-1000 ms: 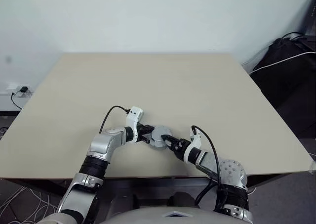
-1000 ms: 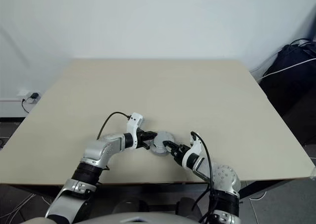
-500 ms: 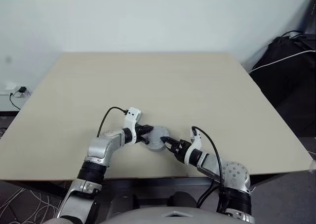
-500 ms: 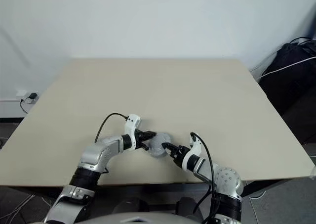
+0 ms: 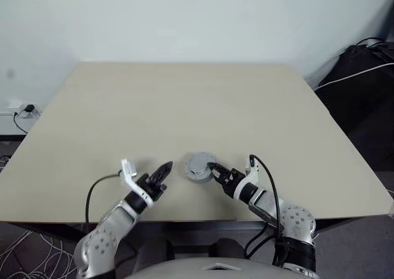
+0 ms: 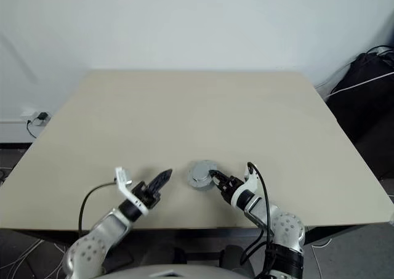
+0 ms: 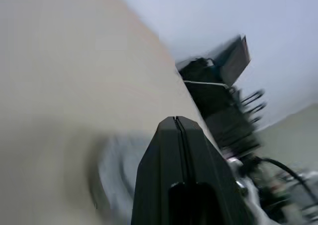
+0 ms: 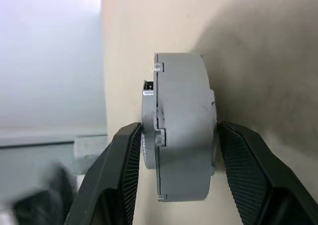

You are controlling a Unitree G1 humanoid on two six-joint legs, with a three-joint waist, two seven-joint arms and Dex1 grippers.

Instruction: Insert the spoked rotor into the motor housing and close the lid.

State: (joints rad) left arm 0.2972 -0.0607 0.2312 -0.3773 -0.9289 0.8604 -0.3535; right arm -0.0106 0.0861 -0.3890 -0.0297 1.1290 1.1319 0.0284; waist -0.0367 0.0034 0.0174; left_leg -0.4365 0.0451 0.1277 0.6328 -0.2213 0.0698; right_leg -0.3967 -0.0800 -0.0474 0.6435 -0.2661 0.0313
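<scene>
Desk [image 5: 197, 100]: pale beige top, bare, with one item held just above it near the front edge, about midway between the left and right front corners.

Motor housing [image 5: 199, 166]: round grey body, closed, held just above the desk near the front edge. The right wrist view shows it side-on as a thick grey drum with a seam running round it, the lid [image 8: 149, 125] seated as a thinner band against the main body. Spoked rotor: cannot be seen with the case shut.

Right claw [image 5: 215, 170]: reaches in from the front right, fingers partly spread and clamped on the motor housing, one black textured pad [image 8: 121, 170] on the lid side and the other on the opposite face. The claw tip meets the right side of the housing in the head views.

Left claw [image 5: 161, 173]: over the desk near the front edge, just left of the motor housing and clear of it, pointing toward it. Its two black fingers are pressed together with only a thin line between them, holding nothing.

Background: white wall behind the far edge; dark bags [image 5: 357, 76] with a white cable beyond the right edge; wall socket [image 5: 18, 111] with plug beyond the left edge.
</scene>
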